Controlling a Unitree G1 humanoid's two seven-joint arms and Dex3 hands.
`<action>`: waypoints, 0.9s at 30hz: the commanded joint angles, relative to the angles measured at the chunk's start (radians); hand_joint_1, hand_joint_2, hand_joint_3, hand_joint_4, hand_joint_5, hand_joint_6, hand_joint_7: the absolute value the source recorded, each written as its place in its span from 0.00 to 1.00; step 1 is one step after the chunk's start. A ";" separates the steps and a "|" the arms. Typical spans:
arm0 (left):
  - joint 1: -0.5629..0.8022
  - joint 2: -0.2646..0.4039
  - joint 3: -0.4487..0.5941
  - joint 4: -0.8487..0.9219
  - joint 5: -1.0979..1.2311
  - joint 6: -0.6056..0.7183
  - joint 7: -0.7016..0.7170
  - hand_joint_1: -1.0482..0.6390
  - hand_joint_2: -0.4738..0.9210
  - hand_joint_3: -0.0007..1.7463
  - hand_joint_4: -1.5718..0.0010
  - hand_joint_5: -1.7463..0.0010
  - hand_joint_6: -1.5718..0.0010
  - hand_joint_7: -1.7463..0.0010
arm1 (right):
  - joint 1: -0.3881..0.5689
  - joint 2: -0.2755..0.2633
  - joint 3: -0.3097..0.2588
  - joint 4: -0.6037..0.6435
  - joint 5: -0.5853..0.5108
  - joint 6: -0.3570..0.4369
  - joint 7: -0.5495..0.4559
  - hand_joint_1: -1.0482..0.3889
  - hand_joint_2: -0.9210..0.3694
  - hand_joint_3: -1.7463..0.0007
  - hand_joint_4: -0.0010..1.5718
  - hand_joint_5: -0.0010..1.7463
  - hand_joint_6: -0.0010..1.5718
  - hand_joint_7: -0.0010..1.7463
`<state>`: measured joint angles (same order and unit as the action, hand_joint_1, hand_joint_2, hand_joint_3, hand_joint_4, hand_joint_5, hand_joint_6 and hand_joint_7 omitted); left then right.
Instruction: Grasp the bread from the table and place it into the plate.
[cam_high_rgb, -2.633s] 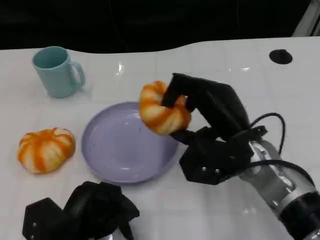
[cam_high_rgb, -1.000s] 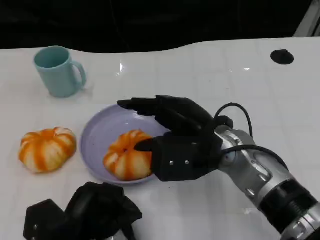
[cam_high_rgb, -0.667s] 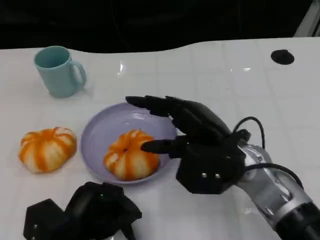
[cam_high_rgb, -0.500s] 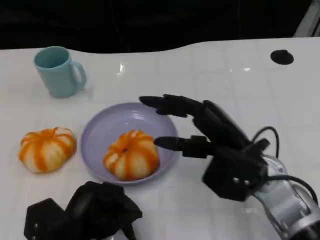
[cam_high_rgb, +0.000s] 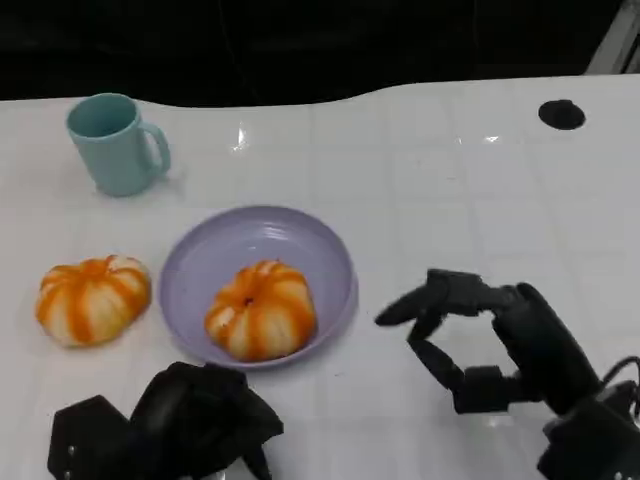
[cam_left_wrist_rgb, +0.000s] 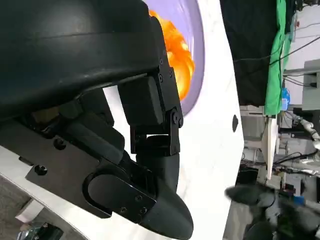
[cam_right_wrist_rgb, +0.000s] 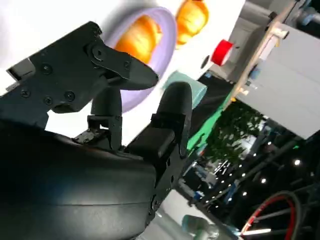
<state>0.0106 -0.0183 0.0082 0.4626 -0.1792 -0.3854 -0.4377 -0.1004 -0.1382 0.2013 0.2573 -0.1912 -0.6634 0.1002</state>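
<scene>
Bread (cam_high_rgb: 261, 322) sits in the plate (cam_high_rgb: 200, 262) (right hand (cam_high_rgb: 500, 340) empty, fingers apart, wrist cropped).

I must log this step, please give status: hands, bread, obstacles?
Right hand open, off the plate. Left hand curled, empty. Bread in plate; second bread on table. Nothing in the way.

We see the plate (cam_high_rgb: 330, 262) on the bench (cam_high_rgb: 450, 170), left of the right robot hand (cam_high_rgb: 480, 340) and beyond the left robot hand (cam_high_rgb: 165, 425). One bread (cam_high_rgb: 262, 310) lies in it; another bread (cam_high_rgb: 90, 298) sits farther left, the mug (cam_high_rgb: 112, 143) behind that.
</scene>
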 joint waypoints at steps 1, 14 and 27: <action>0.002 0.009 0.007 -0.008 -0.005 0.008 0.008 0.00 0.91 0.00 0.06 0.44 0.00 0.71 | 0.041 -0.022 -0.045 0.017 0.034 -0.066 -0.008 0.65 0.34 0.29 0.49 0.97 0.51 0.69; -0.004 0.013 0.008 0.003 -0.003 -0.003 0.002 0.00 0.92 0.00 0.07 0.43 0.00 0.71 | 0.168 -0.047 -0.080 0.000 0.007 -0.115 -0.018 0.60 0.38 0.25 0.54 1.00 0.48 0.82; -0.009 0.026 0.019 0.010 -0.020 0.003 -0.017 0.00 0.92 0.00 0.07 0.43 0.00 0.72 | 0.210 -0.041 -0.110 0.055 -0.014 -0.148 -0.051 0.57 0.36 0.25 0.51 1.00 0.45 0.85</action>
<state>-0.0042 -0.0122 0.0143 0.4664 -0.1828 -0.3840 -0.4397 0.1072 -0.1708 0.1028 0.2903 -0.2002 -0.7862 0.0666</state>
